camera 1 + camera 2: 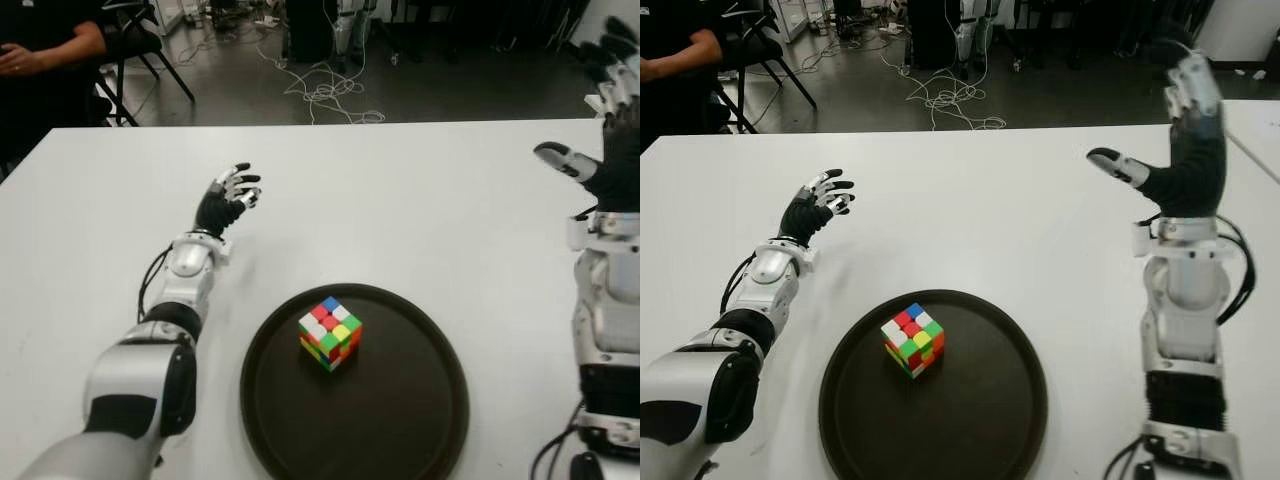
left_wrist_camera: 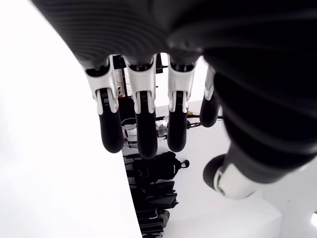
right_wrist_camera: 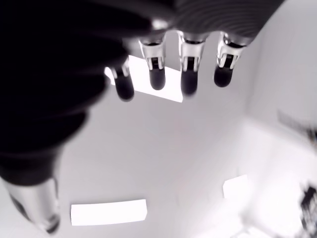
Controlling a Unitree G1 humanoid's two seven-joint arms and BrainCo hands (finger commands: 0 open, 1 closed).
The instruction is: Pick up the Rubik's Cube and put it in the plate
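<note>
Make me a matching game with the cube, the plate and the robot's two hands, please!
Things:
1. Rubik's Cube
2. plate
3. left hand
4. right hand

Places or states:
a. raised upright, fingers open, on the right
b. dark and round, on the white table
c. open, up-left of the plate
d. sitting in the plate

Pairs: 1-d, 2-b, 3-c, 4-a

Cube (image 1: 330, 332) sits in the plate (image 1: 420, 420), left of its centre. Plate lies on the tabletop (image 1: 400, 200), near edge, between both arms.
</note>
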